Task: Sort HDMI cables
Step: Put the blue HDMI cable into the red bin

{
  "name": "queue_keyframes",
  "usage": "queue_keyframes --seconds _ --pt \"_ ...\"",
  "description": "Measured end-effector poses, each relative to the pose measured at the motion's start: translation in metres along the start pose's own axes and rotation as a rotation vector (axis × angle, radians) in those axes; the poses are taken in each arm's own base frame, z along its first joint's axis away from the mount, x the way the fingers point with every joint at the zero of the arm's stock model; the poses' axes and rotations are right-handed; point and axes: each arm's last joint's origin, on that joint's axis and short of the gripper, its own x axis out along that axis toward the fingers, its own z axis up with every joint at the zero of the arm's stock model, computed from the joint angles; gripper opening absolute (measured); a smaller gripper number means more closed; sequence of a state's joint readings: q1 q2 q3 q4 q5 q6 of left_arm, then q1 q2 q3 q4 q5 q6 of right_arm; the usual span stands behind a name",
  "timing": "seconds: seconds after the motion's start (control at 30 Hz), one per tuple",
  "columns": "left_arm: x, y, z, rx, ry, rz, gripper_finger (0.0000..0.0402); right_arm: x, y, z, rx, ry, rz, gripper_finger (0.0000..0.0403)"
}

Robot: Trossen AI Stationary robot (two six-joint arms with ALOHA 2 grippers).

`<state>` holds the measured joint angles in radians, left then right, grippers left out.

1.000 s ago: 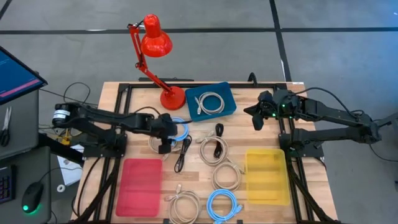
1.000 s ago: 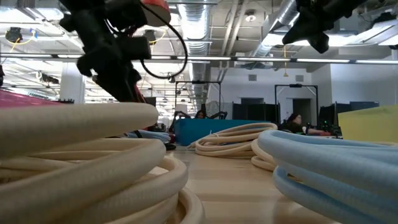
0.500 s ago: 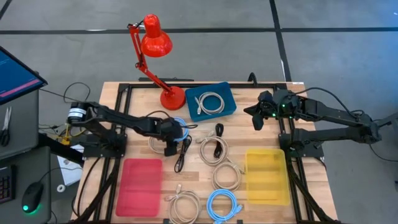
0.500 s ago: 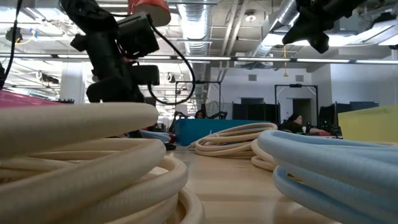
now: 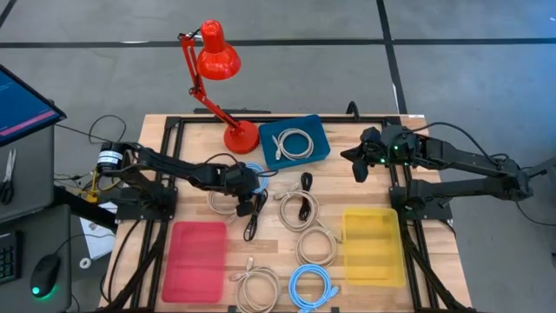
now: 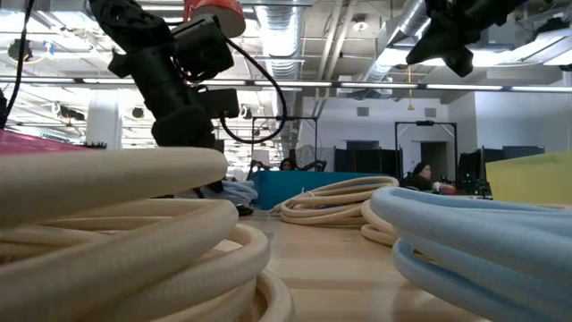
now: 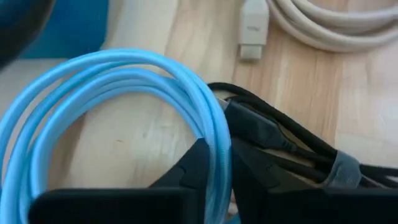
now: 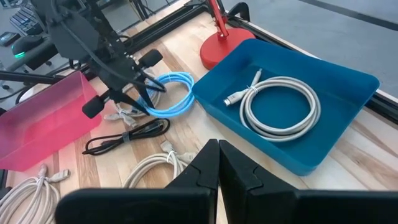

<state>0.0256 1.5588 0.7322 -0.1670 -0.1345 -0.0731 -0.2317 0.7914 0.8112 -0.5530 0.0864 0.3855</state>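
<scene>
My left gripper (image 5: 249,189) is low over the table's middle left, shut on a light-blue coil (image 5: 254,175). The coil also shows in the left wrist view (image 7: 127,65) and the right wrist view (image 8: 171,102). A thin black bundle (image 5: 254,217) lies on the wood right beside it. A beige coil (image 5: 219,202) lies partly under the left arm. My right gripper (image 5: 356,167) is shut and empty, held high at the far right (image 6: 447,45). Another beige coil (image 5: 294,143) lies in the blue tray (image 5: 318,132). My left gripper pinches the light-blue coil's strands (image 7: 217,146) between its two fingers, on the coil's side next to the black bundle (image 7: 273,130). The fingers (image 7: 194,168) come down from above, slanting from the table's left, and lie across the strands. The rest of the coil lies on the wood.
A pink tray (image 5: 195,261) stands near left, a yellow tray (image 5: 373,246) near right. A black bundle (image 5: 304,202) lies on a beige coil in the middle. More beige coils (image 5: 317,246) (image 5: 258,283) and a light-blue coil (image 5: 313,287) lie near the front. A red lamp (image 5: 217,56) stands at the far edge.
My left gripper has gone toward the table's right edge and down, from over the beige coil to the light-blue coil. My right arm has kept still.
</scene>
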Motion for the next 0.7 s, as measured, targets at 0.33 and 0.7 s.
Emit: queue_keyframes --seconds 0.33,0.7 --pt "-0.009 0.003 0.013 -0.058 -0.059 -0.032 0.0037 0.000 -0.001 -0.002 -0.004 0.021 -0.009 0.0000" --pt "-0.104 0.020 0.039 -0.173 -0.421 -0.074 0.0037 0.000 -0.002 -0.001 -0.024 0.002 -0.053 0.0000"
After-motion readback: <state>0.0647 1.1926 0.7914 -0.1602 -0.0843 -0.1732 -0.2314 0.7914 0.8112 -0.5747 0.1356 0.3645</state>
